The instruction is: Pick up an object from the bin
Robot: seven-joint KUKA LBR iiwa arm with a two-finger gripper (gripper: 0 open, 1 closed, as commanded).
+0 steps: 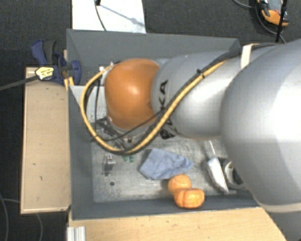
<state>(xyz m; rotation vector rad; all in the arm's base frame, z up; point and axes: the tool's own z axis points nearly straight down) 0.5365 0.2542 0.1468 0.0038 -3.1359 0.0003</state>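
So the pincer point(112, 133) is tucked under the arm's round orange cover point(132, 92), down at the left side of the bin point(83, 185). It's mostly hidden, so I honestly can't tell if it's apart or together, and I can't see anything in it. The closest thing is a crumpled blue cloth point(163, 164) on the bin floor, just to its right and a bit nearer the front. Past that are two orange lumps point(185, 191) touching each other by the front wall. A white thing point(216, 172) pokes out from under the arm point(251, 114).
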